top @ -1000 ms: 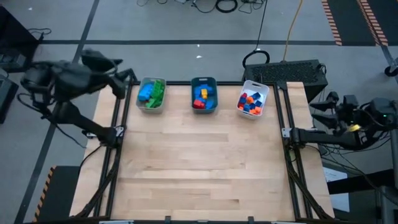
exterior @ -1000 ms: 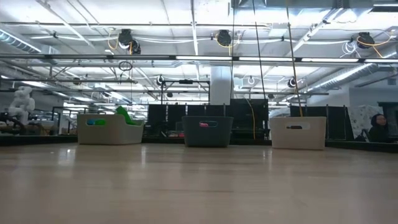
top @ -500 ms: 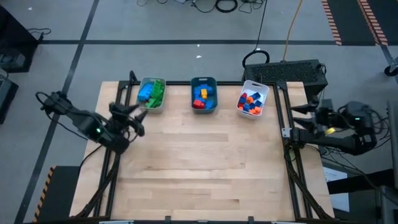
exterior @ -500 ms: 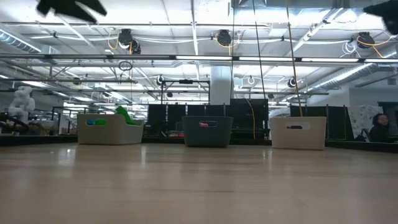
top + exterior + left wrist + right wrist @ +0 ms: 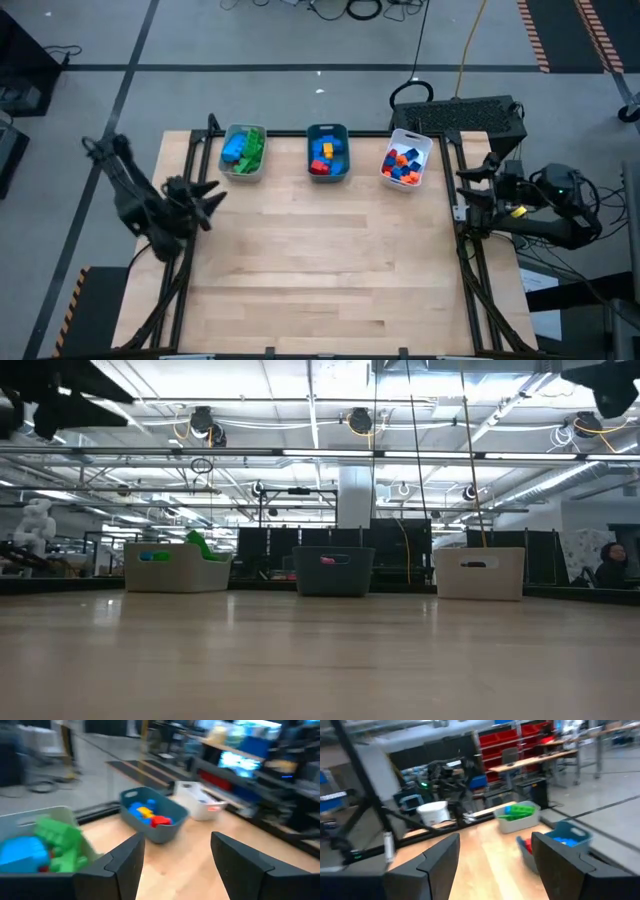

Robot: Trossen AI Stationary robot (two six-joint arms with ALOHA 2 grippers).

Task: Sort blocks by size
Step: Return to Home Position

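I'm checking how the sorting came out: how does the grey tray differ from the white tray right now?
The grey tray holds a few big blue and green blocks; the white tray holds many small orange, red and blue blocks. In the low view a green block pokes above the grey tray's rim; nothing rises above the white tray's. Both stand at the far edge of the table, flanking the teal tray.
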